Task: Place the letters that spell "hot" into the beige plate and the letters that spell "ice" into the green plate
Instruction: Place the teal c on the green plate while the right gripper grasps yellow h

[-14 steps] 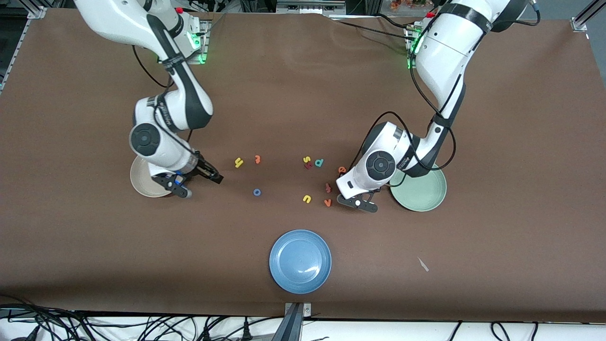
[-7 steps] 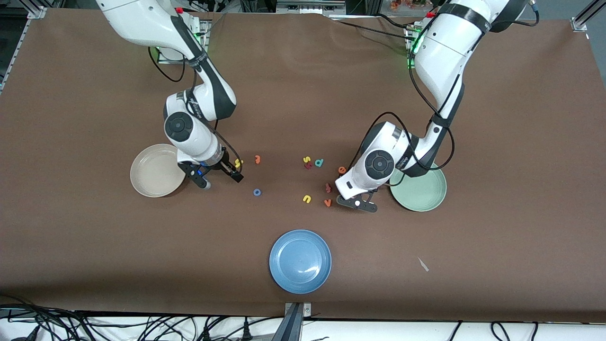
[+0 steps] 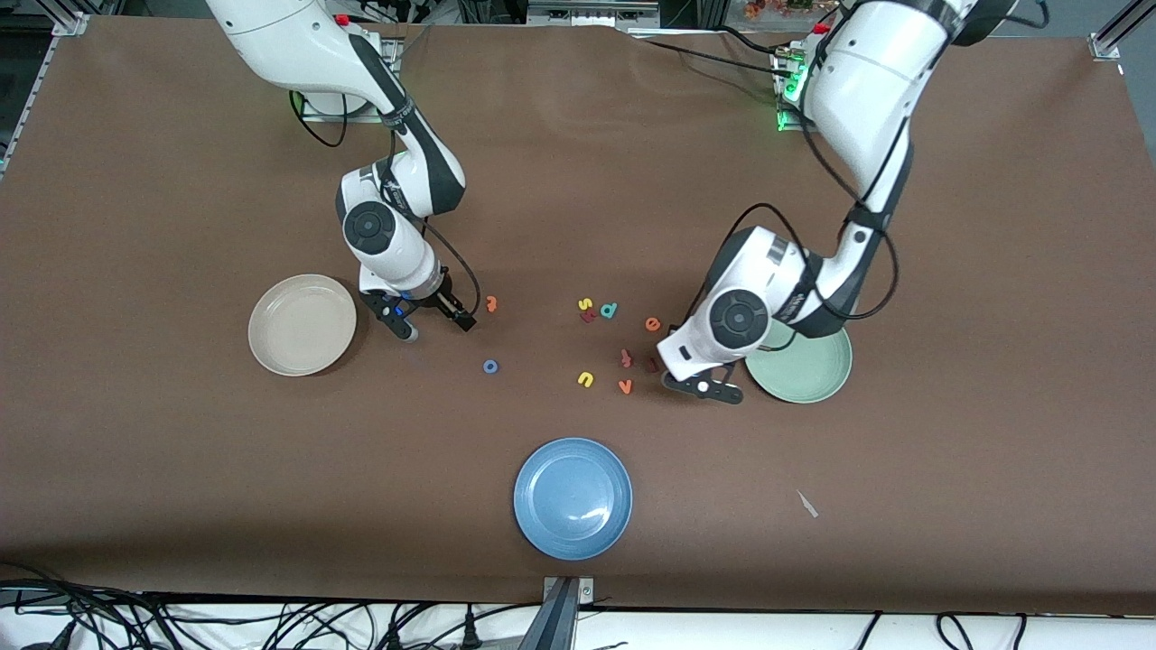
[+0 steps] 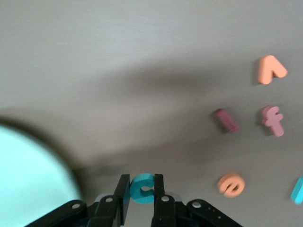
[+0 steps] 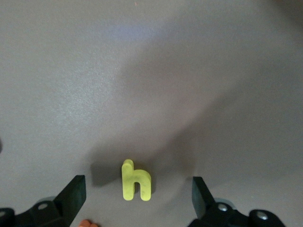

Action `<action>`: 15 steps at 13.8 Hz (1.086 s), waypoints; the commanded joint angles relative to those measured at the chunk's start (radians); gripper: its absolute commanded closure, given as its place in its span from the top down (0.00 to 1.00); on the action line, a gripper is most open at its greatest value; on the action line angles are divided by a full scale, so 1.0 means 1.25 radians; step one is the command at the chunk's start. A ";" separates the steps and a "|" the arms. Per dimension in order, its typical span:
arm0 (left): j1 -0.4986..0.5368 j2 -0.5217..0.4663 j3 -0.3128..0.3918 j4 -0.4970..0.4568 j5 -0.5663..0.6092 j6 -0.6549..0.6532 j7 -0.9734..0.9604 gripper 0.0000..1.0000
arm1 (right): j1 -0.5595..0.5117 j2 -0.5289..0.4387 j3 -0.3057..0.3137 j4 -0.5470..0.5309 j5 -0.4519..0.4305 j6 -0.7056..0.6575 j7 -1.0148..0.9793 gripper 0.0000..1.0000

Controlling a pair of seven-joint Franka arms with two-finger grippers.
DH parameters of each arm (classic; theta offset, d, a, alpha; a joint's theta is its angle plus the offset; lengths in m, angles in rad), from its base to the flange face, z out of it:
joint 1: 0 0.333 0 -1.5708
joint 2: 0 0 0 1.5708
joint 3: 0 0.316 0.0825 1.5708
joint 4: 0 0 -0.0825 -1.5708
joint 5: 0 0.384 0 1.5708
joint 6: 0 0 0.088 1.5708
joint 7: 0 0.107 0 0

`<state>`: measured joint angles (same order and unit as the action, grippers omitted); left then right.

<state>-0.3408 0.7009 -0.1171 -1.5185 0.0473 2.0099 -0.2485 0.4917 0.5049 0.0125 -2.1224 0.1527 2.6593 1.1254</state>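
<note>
My left gripper (image 4: 142, 195) is shut on the teal c (image 4: 142, 187), beside the rim of the green plate (image 4: 28, 182); in the front view this gripper (image 3: 703, 385) sits next to the green plate (image 3: 808, 370). The orange e (image 3: 652, 324) and dark red i (image 3: 652, 365) lie close by. My right gripper (image 5: 137, 196) is open, its jaws astride the yellow h (image 5: 137, 180), which is hidden in the front view under that gripper (image 3: 436, 323). The orange t (image 3: 491, 304) and blue o (image 3: 490, 366) lie nearby. The beige plate (image 3: 302, 325) holds nothing.
Other letters lie mid-table: yellow s (image 3: 585, 304), teal d (image 3: 610, 311), pink f (image 3: 626, 358), yellow u (image 3: 585, 379), orange v (image 3: 625, 386). A blue plate (image 3: 573, 498) sits nearer the front camera. A white scrap (image 3: 806, 504) lies toward the left arm's end.
My right gripper swung from over the beige plate to the yellow h. My left gripper closed on the teal c and shifted toward the green plate, uncovering the dark red i.
</note>
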 commanded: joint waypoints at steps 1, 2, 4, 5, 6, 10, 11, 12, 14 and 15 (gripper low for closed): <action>0.050 -0.040 -0.005 -0.020 0.047 -0.031 -0.002 0.02 | 0.008 -0.008 -0.001 -0.032 0.010 0.042 0.009 0.99; 0.063 -0.040 -0.005 -0.021 0.067 -0.036 -0.001 0.03 | 0.007 -0.008 -0.001 -0.034 0.010 0.043 0.009 0.95; 0.085 -0.038 -0.005 -0.028 0.106 -0.037 0.000 0.05 | 0.007 -0.006 -0.001 -0.035 0.010 0.051 0.009 0.82; 0.101 -0.037 -0.006 -0.036 0.113 -0.038 0.000 0.07 | 0.007 -0.006 0.000 -0.034 0.010 0.052 0.009 0.76; 0.104 -0.034 -0.006 -0.039 0.113 -0.038 0.012 0.07 | 0.008 -0.006 0.007 -0.034 0.010 0.051 0.009 0.65; 0.125 -0.031 -0.006 -0.054 0.112 -0.038 0.032 1.00 | 0.007 -0.006 0.008 -0.031 0.010 0.052 0.009 0.26; 0.124 -0.032 -0.006 -0.053 0.112 -0.038 0.033 1.00 | 0.008 -0.005 0.008 -0.031 0.010 0.052 0.011 0.19; 0.122 -0.034 -0.009 -0.046 0.112 -0.038 0.032 1.00 | 0.009 -0.005 0.010 -0.029 0.010 0.052 0.013 0.13; 0.101 -0.035 -0.012 -0.021 0.105 -0.036 0.026 1.00 | 0.009 -0.005 0.008 -0.026 0.009 0.052 0.013 0.06; 0.081 -0.032 -0.013 -0.006 0.102 -0.036 0.023 1.00 | 0.009 -0.005 0.010 -0.025 0.009 0.051 0.010 0.03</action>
<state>-0.2009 0.6725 -0.1309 -1.5559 0.1578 1.9729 -0.2173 0.4951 0.4898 0.0222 -2.1459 0.1527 2.7119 1.1318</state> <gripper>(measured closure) 0.229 0.736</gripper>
